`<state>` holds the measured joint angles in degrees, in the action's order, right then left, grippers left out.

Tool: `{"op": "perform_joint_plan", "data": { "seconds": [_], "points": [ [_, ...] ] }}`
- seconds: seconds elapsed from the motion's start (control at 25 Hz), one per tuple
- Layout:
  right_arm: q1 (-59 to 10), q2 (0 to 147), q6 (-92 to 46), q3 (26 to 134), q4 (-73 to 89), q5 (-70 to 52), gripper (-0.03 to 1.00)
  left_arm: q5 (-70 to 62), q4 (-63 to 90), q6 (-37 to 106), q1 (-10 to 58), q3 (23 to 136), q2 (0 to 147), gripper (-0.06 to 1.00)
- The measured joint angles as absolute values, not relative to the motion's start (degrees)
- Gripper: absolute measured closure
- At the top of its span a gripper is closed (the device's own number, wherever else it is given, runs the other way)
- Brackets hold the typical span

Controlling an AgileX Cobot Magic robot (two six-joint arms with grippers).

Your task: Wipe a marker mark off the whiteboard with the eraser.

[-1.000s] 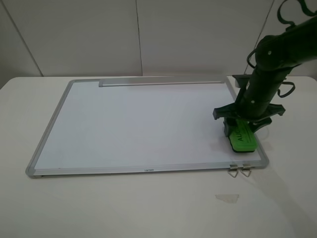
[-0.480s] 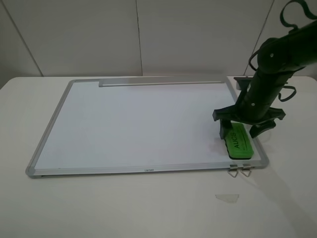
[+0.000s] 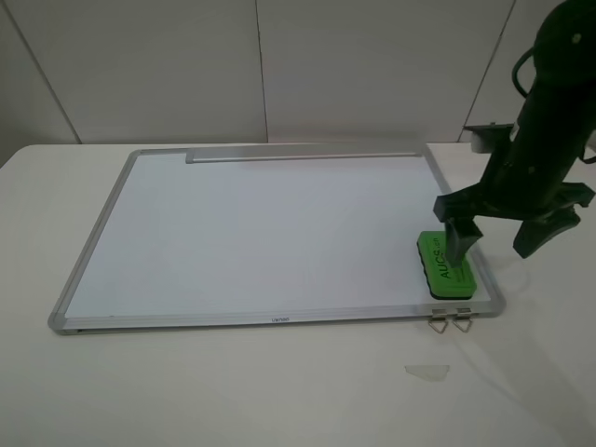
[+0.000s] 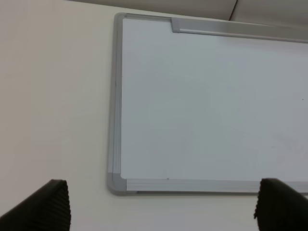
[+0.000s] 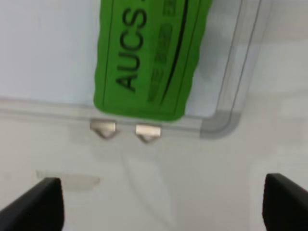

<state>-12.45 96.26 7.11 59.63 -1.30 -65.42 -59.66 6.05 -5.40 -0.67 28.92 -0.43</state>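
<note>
Eraser lies flat on the whiteboard in its near right corner, lettering up, its end against the frame just above two small metal hanger clips. Right gripper hangs above it with jaws spread wide, holding nothing. Left gripper likewise stands open, held high and tilted toward the board's left end; no marker mark is visible, though the surface looks faint.

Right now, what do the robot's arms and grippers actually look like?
Only the right arm shows in the high view: a thick, dark green-black tube with black cables looping near its top. Its gripper is black, with a wide crossbar and two flat, paddle-like fingers. In the wrist views the fingertips of both grippers are black, those of the left gripper with ribbed pads. No markings are visible.
</note>
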Motion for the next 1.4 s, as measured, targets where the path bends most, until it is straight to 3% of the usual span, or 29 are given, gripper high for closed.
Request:
{"op": "perform_joint_plan", "data": {
  "seconds": [0.28,0.6,0.96,1.4],
  "points": [
    [-9.1,84.7,4.6,57.9,-0.4,-69.4,0.14,-59.7,6.0,-5.4,-0.7,28.9,-0.4,0.16],
    [-1.0,70.3,3.2,46.5,-0.4,-69.9,0.14,-59.7,6.2,-5.4,-0.7,28.9,-0.4,0.16],
    [-0.7,50.9,4.2,33.3,0.0,-66.2,0.14,-59.7,6.2,-5.4,-0.7,28.9,-0.4,0.16],
    [-0.7,16.6,4.3,30.3,0.0,-60.6,0.14,-59.7,6.2,-5.4,-0.7,28.9,-0.4,0.16]
  ]
}}
